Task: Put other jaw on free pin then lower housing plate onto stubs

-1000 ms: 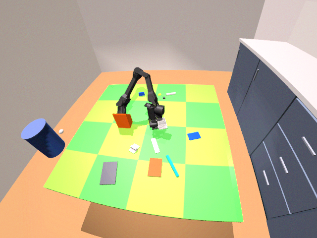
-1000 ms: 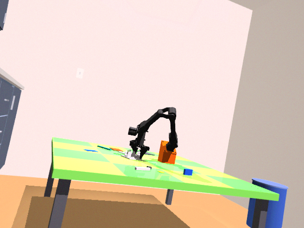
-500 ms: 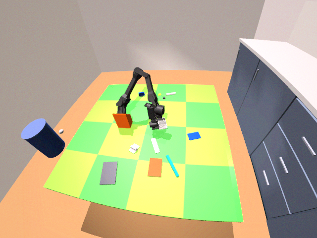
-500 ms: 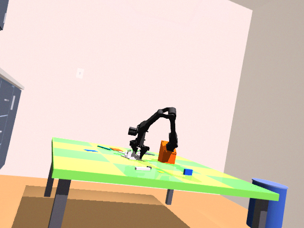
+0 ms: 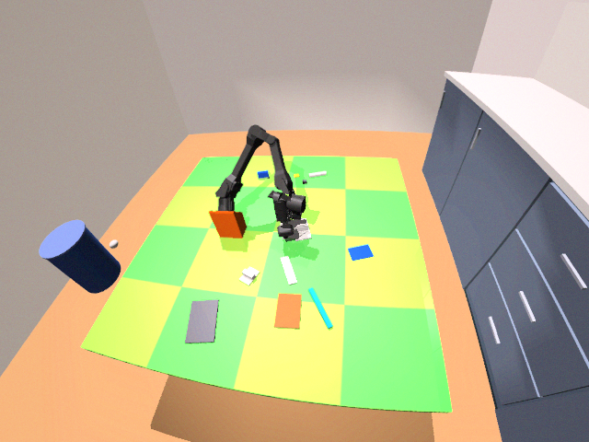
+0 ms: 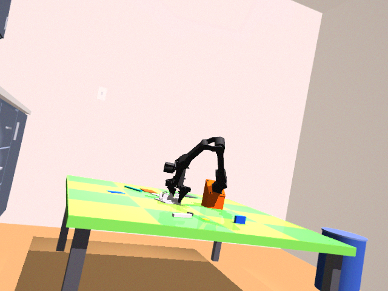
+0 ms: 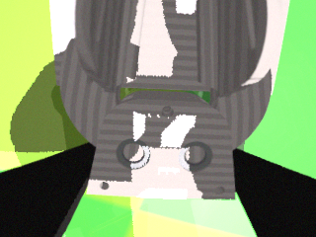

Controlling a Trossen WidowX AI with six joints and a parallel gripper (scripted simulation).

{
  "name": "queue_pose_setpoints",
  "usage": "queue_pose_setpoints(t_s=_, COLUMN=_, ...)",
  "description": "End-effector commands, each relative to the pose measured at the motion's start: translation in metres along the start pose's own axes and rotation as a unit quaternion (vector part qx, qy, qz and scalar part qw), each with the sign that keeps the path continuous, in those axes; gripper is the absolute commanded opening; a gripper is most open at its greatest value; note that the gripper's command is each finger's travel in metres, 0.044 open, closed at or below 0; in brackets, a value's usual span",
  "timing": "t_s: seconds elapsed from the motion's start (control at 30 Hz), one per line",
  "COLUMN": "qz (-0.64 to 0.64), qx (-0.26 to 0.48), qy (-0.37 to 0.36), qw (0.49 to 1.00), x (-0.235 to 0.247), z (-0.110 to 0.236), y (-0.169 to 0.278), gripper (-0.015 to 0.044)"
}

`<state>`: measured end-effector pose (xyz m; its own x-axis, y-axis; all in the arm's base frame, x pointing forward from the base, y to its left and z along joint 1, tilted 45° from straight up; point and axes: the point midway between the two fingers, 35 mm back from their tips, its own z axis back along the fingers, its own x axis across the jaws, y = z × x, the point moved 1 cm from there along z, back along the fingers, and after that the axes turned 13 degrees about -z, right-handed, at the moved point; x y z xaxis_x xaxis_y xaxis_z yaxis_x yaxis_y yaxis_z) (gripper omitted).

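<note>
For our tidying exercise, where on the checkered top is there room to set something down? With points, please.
Room shows right of the blue card [image 5: 360,252], and between it and the cyan strip [image 5: 319,308]. It is crowded around the gripper [image 5: 294,231] [image 6: 176,197] [image 7: 164,170].

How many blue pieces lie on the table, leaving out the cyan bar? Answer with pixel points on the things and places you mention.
2. In the top view, a blue block [image 5: 262,174] [image 6: 239,219] sits near the far edge, and a flat blue card [image 5: 360,251] [image 6: 116,191] lies right of the arm [image 5: 242,159] [image 6: 220,159]. The arm may hide others.

Arm [image 5: 240,159] [image 6: 220,159]: matte black; links: slim, angular; joints: rounded; fingers [image 6: 185,193]: black, tapered
</note>
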<state>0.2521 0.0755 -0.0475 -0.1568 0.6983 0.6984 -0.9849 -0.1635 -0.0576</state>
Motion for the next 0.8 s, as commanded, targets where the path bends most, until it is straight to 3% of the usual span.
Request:
queue_pose_setpoints(t_s=0.0, qz=-0.001, qx=-0.001, qy=-0.003, qw=1.000, x=0.0009, z=-0.0006, y=-0.0003, gripper=0.0351)
queue_pose_setpoints(t_s=0.43, qz=-0.001, qx=-0.001, qy=-0.003, qw=1.000, x=0.0009, z=-0.0006, y=-0.0003, gripper=0.0351)
queue_pose_setpoints(t_s=0.57, qz=0.000, qx=0.000, qy=0.000, qw=1.000, x=0.0000, z=0.0000, y=0.0000, gripper=0.0440)
queue_pose_setpoints(t_s=0.77, qz=0.000, qx=0.000, qy=0.000, qw=1.000, x=0.0000, z=0.0000, y=0.0000, gripper=0.0440)
